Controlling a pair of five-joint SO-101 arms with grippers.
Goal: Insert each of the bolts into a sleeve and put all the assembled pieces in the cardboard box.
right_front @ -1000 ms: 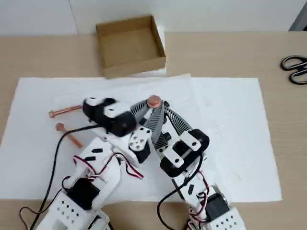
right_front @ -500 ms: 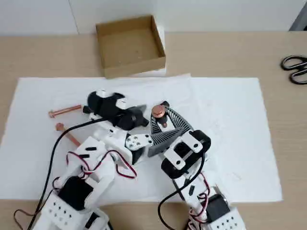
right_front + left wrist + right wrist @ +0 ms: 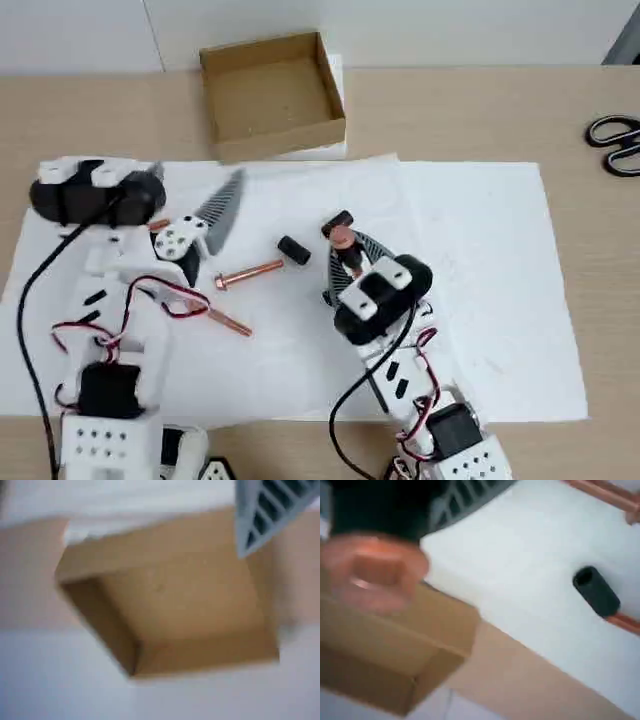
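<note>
From above, we see the right gripper (image 3: 342, 252) pinching a bolt (image 3: 343, 238) upright, head up, over the paper (image 3: 480, 260). A dark piece sits just beside the head, and we cannot tell if it is a sleeve. A second bolt (image 3: 250, 273) lies near on the paper, its tip beside a sleeve (image 3: 294, 251). A third bolt (image 3: 230, 322) lies bare close by. The left gripper (image 3: 215, 212) hangs between these and the box (image 3: 282, 138); we cannot tell whether it is spread or closed.

In the left wrist view, we look down into the box (image 3: 195, 652), at its floor and walls.

In the right wrist view, the held bolt's head (image 3: 375, 572) looms before the box (image 3: 395, 630), with the sleeve (image 3: 596, 591) on the paper beyond.

We judge the held piece is bound for the box. We would keep the pinch firm and the bolt upright, pass wide of the left arm, clear the near wall, and let go low inside.
</note>
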